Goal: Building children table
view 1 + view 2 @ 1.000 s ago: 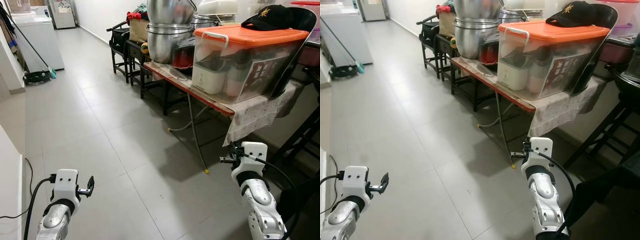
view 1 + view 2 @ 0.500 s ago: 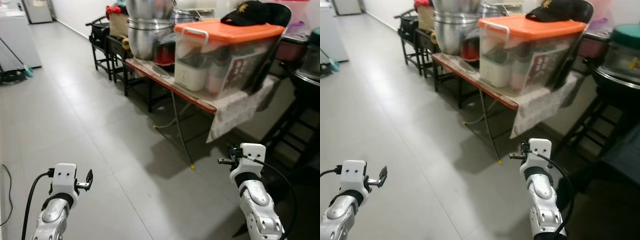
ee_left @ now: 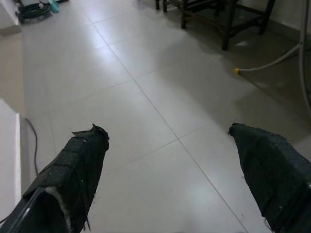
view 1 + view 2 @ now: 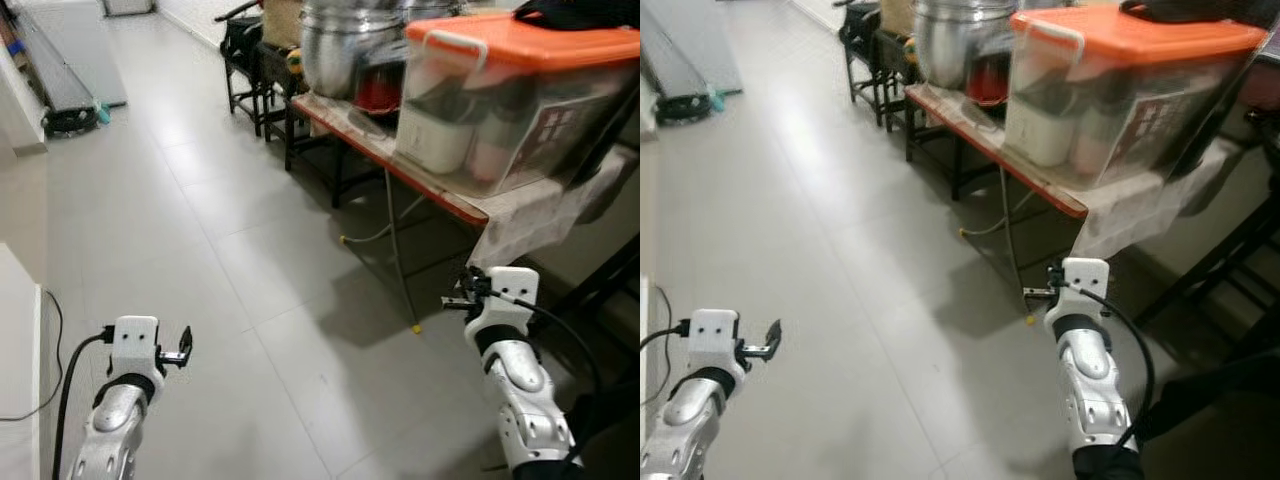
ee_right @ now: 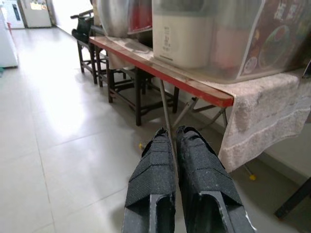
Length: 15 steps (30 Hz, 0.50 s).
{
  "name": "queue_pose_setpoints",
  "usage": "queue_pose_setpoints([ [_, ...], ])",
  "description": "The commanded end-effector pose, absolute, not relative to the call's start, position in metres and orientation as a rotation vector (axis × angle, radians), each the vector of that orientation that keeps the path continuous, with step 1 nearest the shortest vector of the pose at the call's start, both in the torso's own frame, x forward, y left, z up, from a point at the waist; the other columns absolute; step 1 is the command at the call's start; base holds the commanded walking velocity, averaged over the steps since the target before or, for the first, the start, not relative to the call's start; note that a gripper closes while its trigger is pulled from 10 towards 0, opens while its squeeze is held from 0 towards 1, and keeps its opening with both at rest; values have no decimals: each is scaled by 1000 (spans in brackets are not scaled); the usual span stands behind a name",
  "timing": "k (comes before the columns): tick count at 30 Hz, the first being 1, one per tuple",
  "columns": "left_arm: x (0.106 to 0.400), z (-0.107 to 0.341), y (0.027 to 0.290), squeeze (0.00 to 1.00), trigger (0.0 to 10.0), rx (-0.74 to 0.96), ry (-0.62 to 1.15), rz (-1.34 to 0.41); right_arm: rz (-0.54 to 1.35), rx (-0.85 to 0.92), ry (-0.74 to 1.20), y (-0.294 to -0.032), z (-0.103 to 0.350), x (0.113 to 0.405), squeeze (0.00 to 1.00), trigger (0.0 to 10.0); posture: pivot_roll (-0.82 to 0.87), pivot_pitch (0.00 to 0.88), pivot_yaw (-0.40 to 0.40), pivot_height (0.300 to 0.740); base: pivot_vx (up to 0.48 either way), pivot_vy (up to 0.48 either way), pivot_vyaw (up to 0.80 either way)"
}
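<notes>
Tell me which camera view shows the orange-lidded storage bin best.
The left eye view: the orange-lidded storage bin shows lid, handle and clear walls, standing on the red-edged table. The right eye view shows much the same. The right wrist view catches its lower walls, no lid, beyond the shut right gripper.

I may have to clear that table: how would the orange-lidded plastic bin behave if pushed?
The bin is packed with appliances, so it is probably heavy. It sits on a cloth at the table end, so it may drag the cloth and tip off.
</notes>
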<state>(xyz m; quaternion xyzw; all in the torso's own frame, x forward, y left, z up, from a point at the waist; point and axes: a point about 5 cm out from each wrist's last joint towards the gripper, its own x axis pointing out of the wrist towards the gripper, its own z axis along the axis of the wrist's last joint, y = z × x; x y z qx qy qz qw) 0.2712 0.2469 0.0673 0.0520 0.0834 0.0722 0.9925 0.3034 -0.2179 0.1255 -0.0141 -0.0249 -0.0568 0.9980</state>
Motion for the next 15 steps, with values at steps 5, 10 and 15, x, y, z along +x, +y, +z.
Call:
queue_pose_setpoints([
  [5, 268, 63, 250, 0, 10000, 88, 184, 158, -126, -27, -28, -220, 120, 302, 0, 10000, 164, 0, -34, 740, 0, 0, 0],
  [10, 268, 67, 252, 0, 10000, 78, 166, 170, -135, -21, -14, -222, 117, 301, 0, 10000, 163, 0, -33, 740, 0, 0, -320],
  [15, 271, 71, 252, 0, 10000, 83, 147, 172, -127, -14, -9, -219, 116, 301, 0, 10000, 162, 0, -31, 740, 0, 0, -800],
])
